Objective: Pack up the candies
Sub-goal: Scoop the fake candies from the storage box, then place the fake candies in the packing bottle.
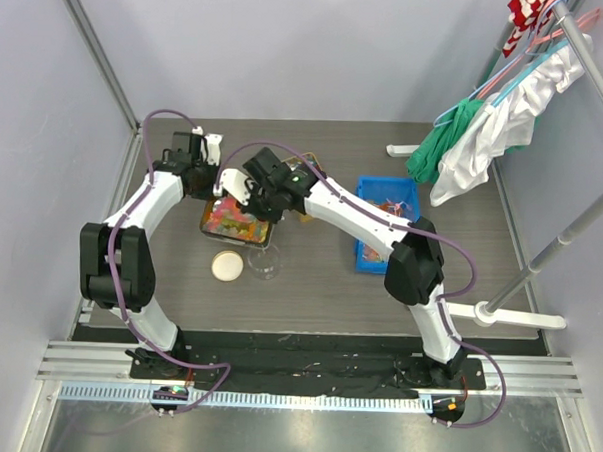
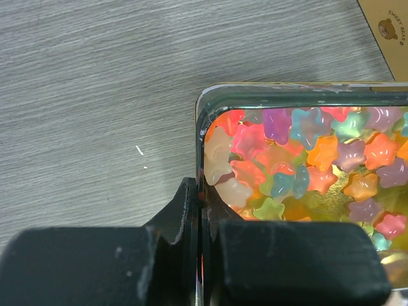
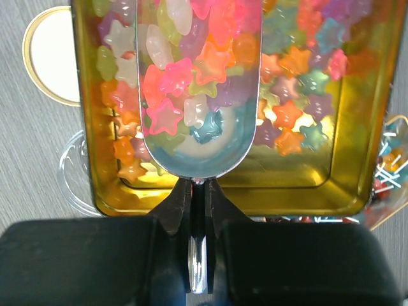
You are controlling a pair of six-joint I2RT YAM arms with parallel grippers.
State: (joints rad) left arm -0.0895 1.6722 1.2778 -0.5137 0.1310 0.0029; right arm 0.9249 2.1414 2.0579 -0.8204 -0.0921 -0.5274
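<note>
**Loaded scoop over the tin, container on its near side**

The right claw point(image 3: 199, 194) was pinched shut on the flat handle of a shiny metal scoop point(image 3: 197, 150). The scoop's long axis ran straight out from the claw, over the rectangular gold tin point(image 3: 360, 127). Its bowl was heaped with translucent, multicoloured star-shaped candies point(image 3: 191, 70), and many more lay in the tin below. The left claw point(image 2: 201, 213) was clamped shut on the tin's rim near one corner, apparently steadying it on the grey wood-grain tabletop point(image 2: 95, 95). A clear round container point(image 1: 264, 263) stood just beside the tin on the side toward the arm bases, next to a cream round lid point(image 1: 228, 267). In the right wrist view it lay back and to the left of the scoop. The right arm, carrying the load, would probably need to draw back and swing that way to tip the candies in.
</note>
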